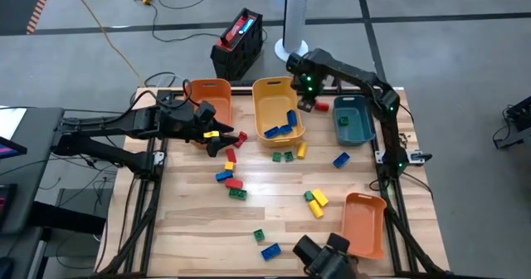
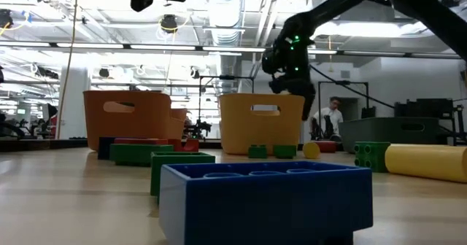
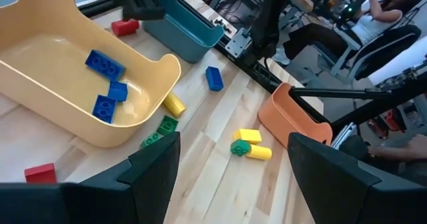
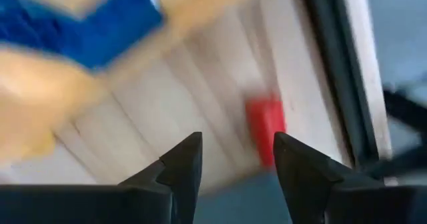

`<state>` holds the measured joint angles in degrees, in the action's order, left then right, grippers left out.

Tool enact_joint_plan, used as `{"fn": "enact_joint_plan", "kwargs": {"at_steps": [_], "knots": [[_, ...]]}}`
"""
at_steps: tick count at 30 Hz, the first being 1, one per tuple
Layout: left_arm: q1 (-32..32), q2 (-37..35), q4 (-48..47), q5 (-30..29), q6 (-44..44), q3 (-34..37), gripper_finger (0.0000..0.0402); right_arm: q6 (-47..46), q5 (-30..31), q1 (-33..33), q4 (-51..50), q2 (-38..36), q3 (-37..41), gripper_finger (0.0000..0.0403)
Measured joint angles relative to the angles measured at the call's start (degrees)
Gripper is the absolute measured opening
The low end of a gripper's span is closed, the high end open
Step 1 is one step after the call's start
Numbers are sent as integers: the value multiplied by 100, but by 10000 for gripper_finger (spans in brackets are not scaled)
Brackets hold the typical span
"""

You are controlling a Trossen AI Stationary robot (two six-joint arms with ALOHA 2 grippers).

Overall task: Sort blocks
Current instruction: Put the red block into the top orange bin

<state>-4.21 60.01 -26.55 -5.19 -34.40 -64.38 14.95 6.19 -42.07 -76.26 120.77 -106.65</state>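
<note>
Small blocks in red, blue, green and yellow lie scattered on the wooden table [image 1: 199,229]. Several blue blocks [image 1: 282,128] lie inside the yellow bin [image 1: 267,92]. A red block [image 1: 321,106] [image 4: 265,127] lies on the table between the yellow bin and the teal bin [image 1: 353,119]. My right gripper [image 1: 305,103] [image 4: 237,137] hangs open above that gap, pointing down, with nothing between its fingers. My left gripper [image 1: 222,138] [image 3: 233,139] stands open and raised near the orange bin [image 1: 209,96], holding nothing.
A second orange bin [image 1: 365,221] stands at the near right. Loose blocks lie in a cluster [image 1: 231,175] at centre left, beside the yellow bin [image 1: 286,154], and toward the near edge [image 1: 315,202] [image 1: 270,251]. A black box [image 1: 238,45] sits beyond the far edge.
</note>
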Motion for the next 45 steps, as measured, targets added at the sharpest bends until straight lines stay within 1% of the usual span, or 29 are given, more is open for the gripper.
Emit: {"fn": "enact_joint_plan", "kwargs": {"at_steps": [3, 6, 10, 17, 20, 26, 31, 33, 35, 42, 44, 45], "knots": [[0, -4, -14, 0, 7, 0, 272, 11, -237, -143, -92, 89, 7, 218], [0, -4, -14, -2, 9, 0, 272, 11, -246, -212, -336, 256, 17, 239], [0, -7, -15, 0, 7, 0, 272, 69, -268, -175, -165, 339, 105, 258], [42, -70, -75, 2, -37, 4, 272, -103, -263, -116, -25, 323, 637, 260], [42, -139, -241, 2, -84, 7, 272, -191, -261, -116, -36, 285, 936, 260], [42, -251, -242, -67, -136, 7, 272, -271, -198, -51, 492, 101, 1572, 260], [42, -312, -244, -117, -183, 7, 272, -293, -141, 99, 637, 66, 1723, 257], [42, -321, -249, -131, -186, 7, 272, -298, -139, 147, 779, 66, 1804, 246], [42, -327, -249, -133, -221, 7, 272, -314, -139, 164, 794, 66, 1886, 226], [42, -358, -250, -149, -249, 7, 272, -509, -154, 103, 690, 60, 2004, 114], [42, -358, -251, -149, -249, 7, 272, -530, -183, 109, 646, 15, 2004, 93], [42, -358, -251, -149, -249, 7, 272, -544, -182, 109, 641, -14, 2005, 89]]}}
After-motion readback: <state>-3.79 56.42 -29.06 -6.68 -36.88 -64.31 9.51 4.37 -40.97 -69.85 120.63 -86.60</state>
